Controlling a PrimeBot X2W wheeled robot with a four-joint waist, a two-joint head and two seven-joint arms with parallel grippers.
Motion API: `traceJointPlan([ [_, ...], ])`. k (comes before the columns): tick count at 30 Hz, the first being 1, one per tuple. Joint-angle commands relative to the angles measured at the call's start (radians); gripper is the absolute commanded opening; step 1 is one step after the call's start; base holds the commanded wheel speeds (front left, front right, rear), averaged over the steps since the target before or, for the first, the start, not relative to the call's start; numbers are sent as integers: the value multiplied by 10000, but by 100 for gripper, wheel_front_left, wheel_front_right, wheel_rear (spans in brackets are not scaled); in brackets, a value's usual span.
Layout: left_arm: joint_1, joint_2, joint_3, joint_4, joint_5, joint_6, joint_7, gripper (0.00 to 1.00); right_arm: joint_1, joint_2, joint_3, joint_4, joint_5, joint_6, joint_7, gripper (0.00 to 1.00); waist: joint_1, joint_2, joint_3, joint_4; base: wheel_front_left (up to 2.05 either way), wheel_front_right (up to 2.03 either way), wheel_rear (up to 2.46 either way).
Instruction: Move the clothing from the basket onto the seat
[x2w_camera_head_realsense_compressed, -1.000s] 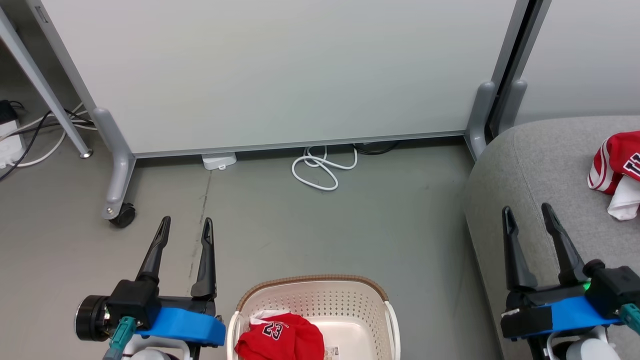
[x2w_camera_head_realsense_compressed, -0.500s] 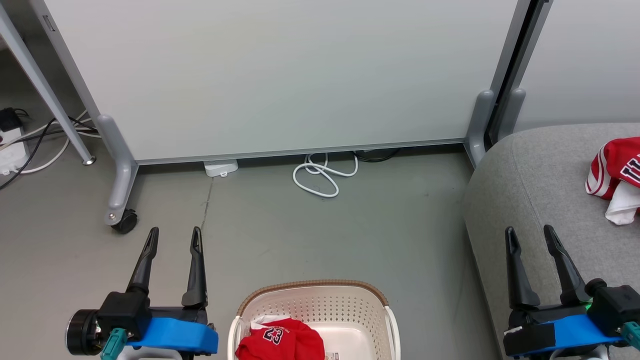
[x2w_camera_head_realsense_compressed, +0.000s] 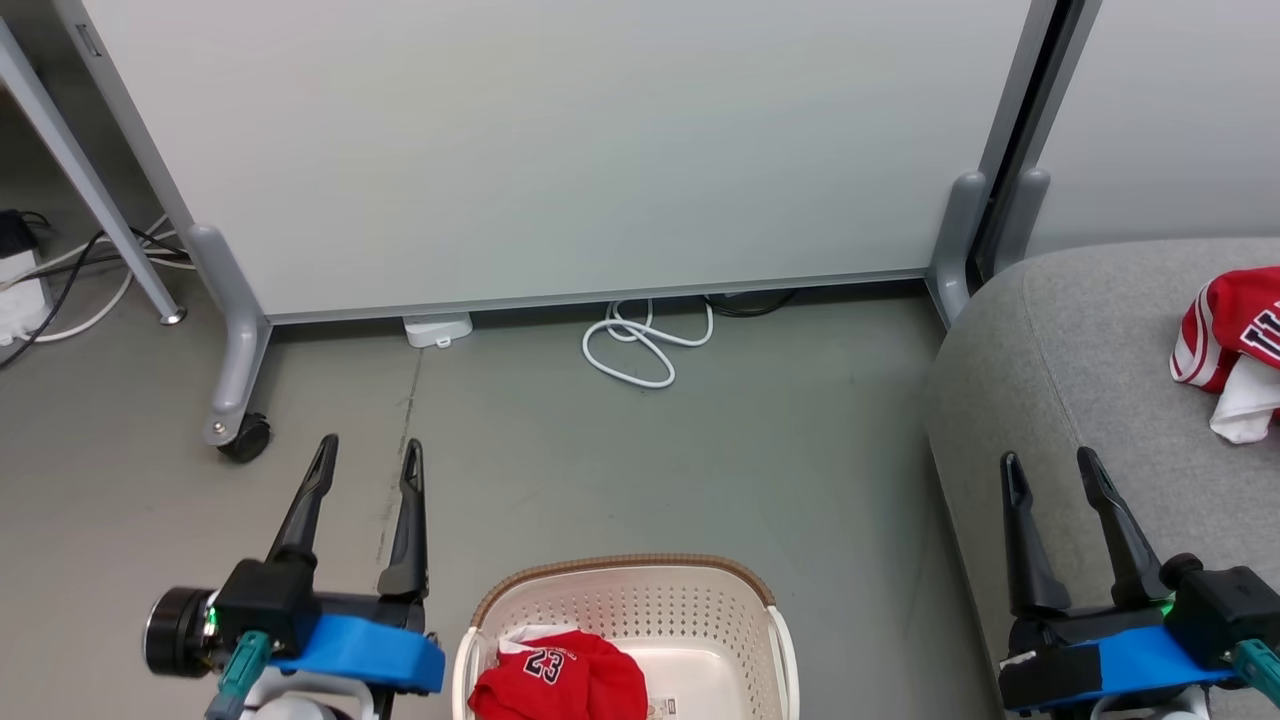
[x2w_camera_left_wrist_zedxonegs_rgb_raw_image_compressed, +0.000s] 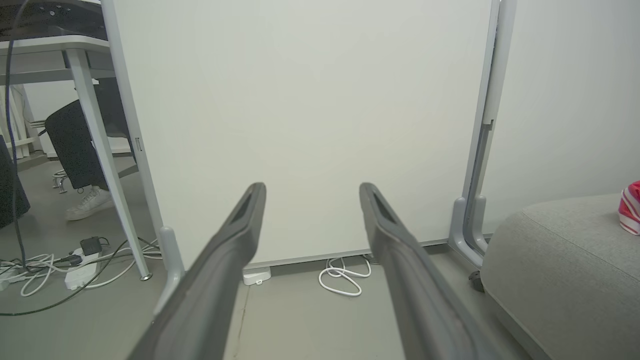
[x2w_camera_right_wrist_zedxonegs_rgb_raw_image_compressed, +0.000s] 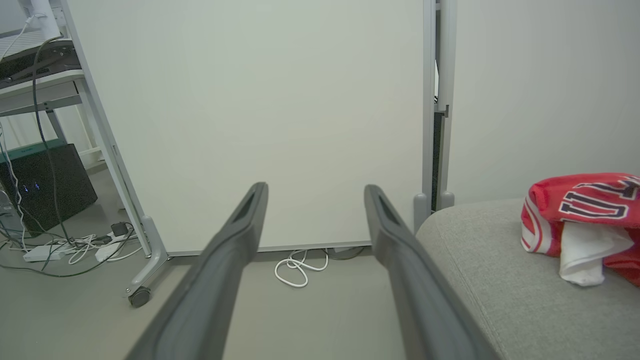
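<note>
1. At the head view's bottom edge the basket (x2w_camera_head_realsense_compressed: 625, 561) is cropped: far rim and back wall show, near side runs off frame.
2. 23 garment (x2w_camera_head_realsense_compressed: 560, 680) sits in the basket's left half and is also cut at the bottom. The number reads clearly; any print below it is out of frame. Small printed patch on the basket floor beside it, too small to read.
3. Lettered garment (x2w_camera_head_realsense_compressed: 1225, 325) lies on the seat (x2w_camera_head_realsense_compressed: 1080, 350), clipped by the right edge. Right wrist view gives more of the lettered garment (x2w_camera_right_wrist_zedxonegs_rgb_raw_image_compressed: 580, 210), but the far side is still clipped, so the word can't be read whole. Left wrist view catches a striped sliver of the lettered garment (x2w_camera_left_wrist_zedxonegs_rgb_raw_image_compressed: 631, 207).
4. Seat runs off frame right and bottom; its rounded left end and a seam line show.
5. Looks: both garments red, crumpled in heaps. 23 garment: black number outlined white, white trim at the upper edge. Lettered garment: white stripes down one edge, dark block letters outlined white, a white fold hanging out underneath.
6. Basket: cream, perforated walls, brown woven-look rim. It stands on the grey floor, apart from the seat.
7. Left gripper (x2w_camera_head_realsense_compressed: 371, 443): jaws released, spread wide, nothing between them, over the floor just left of the basket.
8. Right gripper (x2w_camera_head_realsense_compressed: 1047, 458): jaws likewise spread and empty, above the seat's near-left edge, apart from the lettered garment.
</note>
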Motion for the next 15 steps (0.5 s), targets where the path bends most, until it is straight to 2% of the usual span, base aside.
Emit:
traceJointPlan([
  [1,-189,64,-31,38,45,-43,-27,100,-86,17,19,3,4,5,-5,100,0,0,35,-28,0,0,0],
  [15,-2322,564,-1512,2226,427,-384,-27,100,-1039,-15,330,-342,-310,5,-5,100,0,0,1558,-442,0,0,0],
])
